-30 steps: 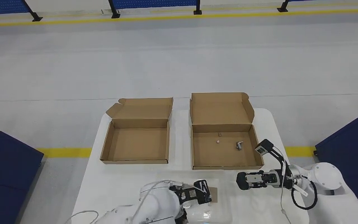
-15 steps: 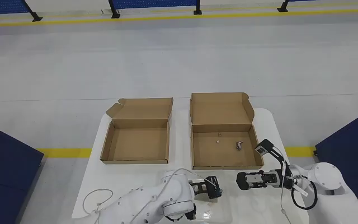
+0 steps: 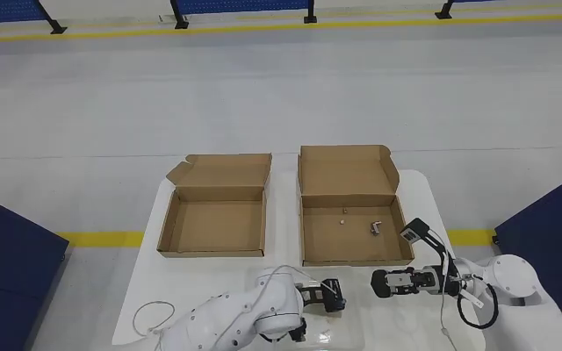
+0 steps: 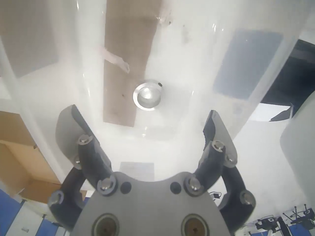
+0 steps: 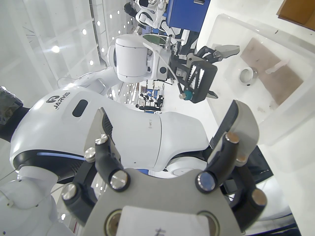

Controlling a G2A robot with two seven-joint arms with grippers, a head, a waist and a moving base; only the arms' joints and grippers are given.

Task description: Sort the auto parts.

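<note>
**While the ring sits loose in the tub, both hands stand open**

Seen from the top view, the left hand (image 3: 332, 296) is at the tub (image 3: 344, 339) on the near part of the counter (image 3: 140, 290), with the right hand (image 3: 379, 282) just beside it. Two open boxes lie beyond. The left box (image 3: 213, 253) has a bare floor; the right box (image 3: 356, 261) holds a few small parts (image 3: 376, 227).

Left wrist view: left hand (image 4: 142, 114) with fingers (image 4: 73, 119) spread wide, nothing between them. The ring (image 4: 147, 97) stands bore-up on the tub (image 4: 37, 87) floor, near the fingertips and apart from both. Its far side overlaps a brown pad (image 4: 128, 50). A small hole shows on the ring's outer wall.

Right wrist view: right hand (image 5: 167, 110) also spread and empty, outside the tub (image 5: 270, 128). Left hand (image 5: 221, 73) hangs inside the rim, with the ring (image 5: 247, 75) near its tips and not touching.

Handling, as a judgement:
- The ring is machined metal, so stiff and not fragile.
- It is probably heavy for its size, and smooth enough to slip.
- The best hold looks to be across the outer wall, one finger on each side, set low and square so it cannot squirt out.
- The tub wall is close, so one finger may have little room.
</note>
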